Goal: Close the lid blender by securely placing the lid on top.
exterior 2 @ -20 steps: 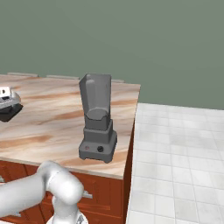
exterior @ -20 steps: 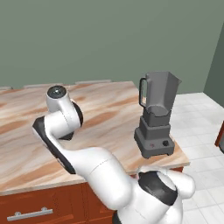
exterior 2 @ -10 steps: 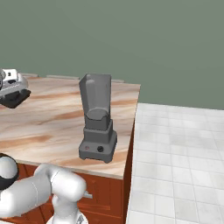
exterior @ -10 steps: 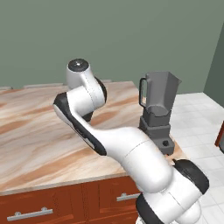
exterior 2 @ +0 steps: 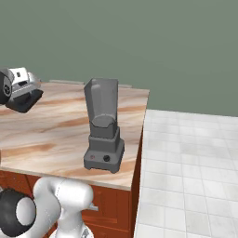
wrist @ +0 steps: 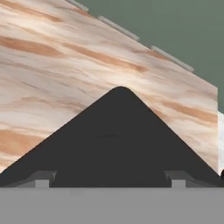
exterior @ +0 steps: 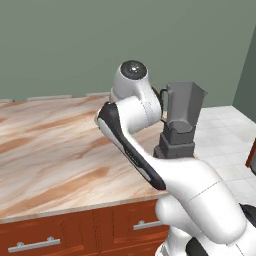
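The lid [wrist: 118, 140], apparently clamped between the gripper [exterior 2: 25, 95] fingers, has risen toward the blender [exterior 2: 104, 125], whose jar remains uncovered.

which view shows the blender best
The right base view: the whole blender stands unobstructed near the counter corner, knob and red button facing the camera, jar open on top. In the left base view the arm covers part of its base and jar.

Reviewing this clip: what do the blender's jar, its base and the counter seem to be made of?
Blender: the jar looks like smoky grey plastic, slightly see-through, though glass is possible; the base looks like matte dark grey plastic, with no shine. Counter: polished marble-like stone, cream with rust-brown veins, over reddish wood-look cabinets.
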Tool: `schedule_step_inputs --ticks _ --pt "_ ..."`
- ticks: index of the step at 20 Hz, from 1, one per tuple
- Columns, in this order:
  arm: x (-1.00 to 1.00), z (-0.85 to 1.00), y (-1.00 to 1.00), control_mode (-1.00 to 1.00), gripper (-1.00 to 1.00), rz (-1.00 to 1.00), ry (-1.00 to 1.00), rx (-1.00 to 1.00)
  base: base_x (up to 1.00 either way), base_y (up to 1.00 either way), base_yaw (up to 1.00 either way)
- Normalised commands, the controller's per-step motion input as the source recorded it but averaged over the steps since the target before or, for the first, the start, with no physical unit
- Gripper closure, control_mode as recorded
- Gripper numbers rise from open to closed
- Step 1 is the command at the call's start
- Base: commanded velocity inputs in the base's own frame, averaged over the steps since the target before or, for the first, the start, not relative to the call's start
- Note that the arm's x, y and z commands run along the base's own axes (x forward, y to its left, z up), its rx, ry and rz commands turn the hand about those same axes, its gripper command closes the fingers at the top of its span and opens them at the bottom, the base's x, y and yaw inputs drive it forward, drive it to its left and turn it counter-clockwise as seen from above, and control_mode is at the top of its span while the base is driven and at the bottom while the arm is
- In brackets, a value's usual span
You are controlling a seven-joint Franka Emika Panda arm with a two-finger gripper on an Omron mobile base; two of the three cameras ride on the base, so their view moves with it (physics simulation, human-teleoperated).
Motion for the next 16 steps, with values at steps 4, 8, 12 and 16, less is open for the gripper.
schedule_step_inputs --ticks 4,8,12,16 --pt "-0.12 0.80 -0.76 -1.00 1.00 0.11 -0.09 0.00 0.00 0.00 0.00" --pt "-0.01 0.89 -0.73 -1.00 1.00 0.08 -0.04 0.00 0.00 0.00 0.00" --pt "0.00 0.81 -0.74 -1.00 1.00 0.05 0.00 0.00 0.00 0.00 0.00" --pt "0.00 0.36 -0.73 -1.00 1.00 0.06 0.00 0.00 0.00 0.00 0.00"
